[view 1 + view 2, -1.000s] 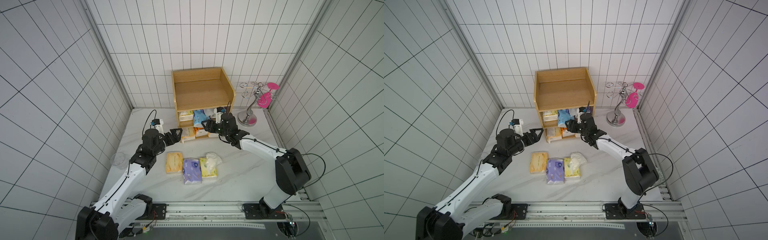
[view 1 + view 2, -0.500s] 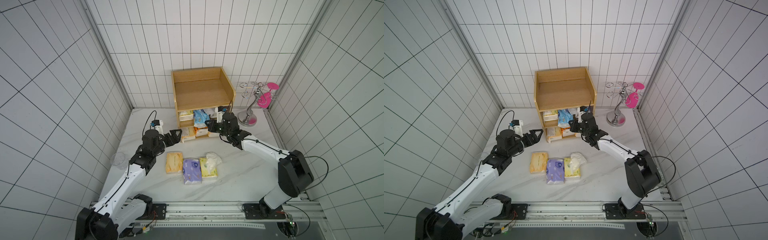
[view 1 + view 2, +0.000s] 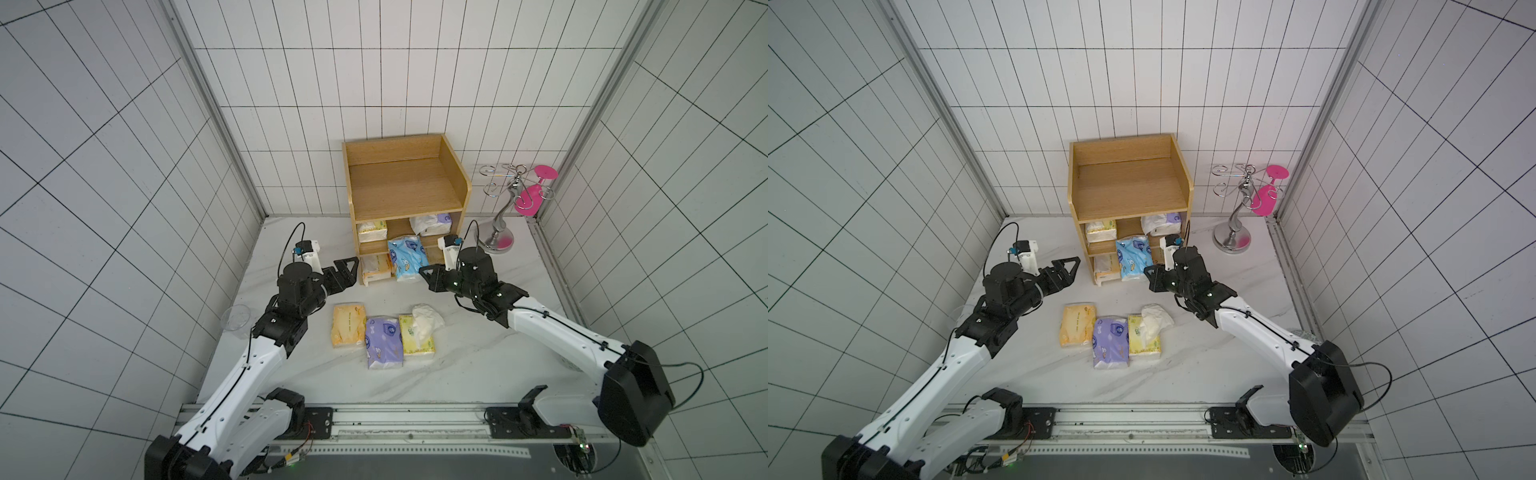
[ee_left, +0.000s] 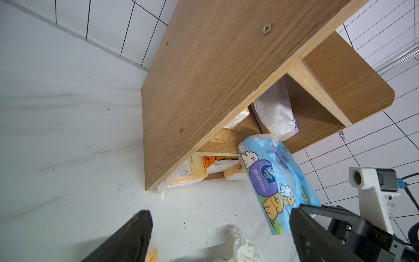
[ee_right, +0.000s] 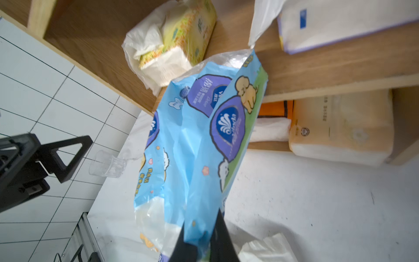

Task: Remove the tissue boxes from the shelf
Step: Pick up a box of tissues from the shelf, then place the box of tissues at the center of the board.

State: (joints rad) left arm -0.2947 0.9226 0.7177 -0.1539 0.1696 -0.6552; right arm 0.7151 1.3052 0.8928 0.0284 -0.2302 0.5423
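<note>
One light-blue tissue pack point(image 5: 199, 136), end pinched between right jaws, fronting shelf point(image 3: 405, 187)

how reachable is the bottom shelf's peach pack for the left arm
Probably yes: the left arm, jaws open, sits near the peach pack, which pokes out of the shelf front; the blue pack hangs off to one side.

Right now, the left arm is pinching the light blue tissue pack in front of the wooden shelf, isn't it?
No, the right gripper pinches the light blue tissue pack in front of the wooden shelf; the right wrist view shows it.
</note>
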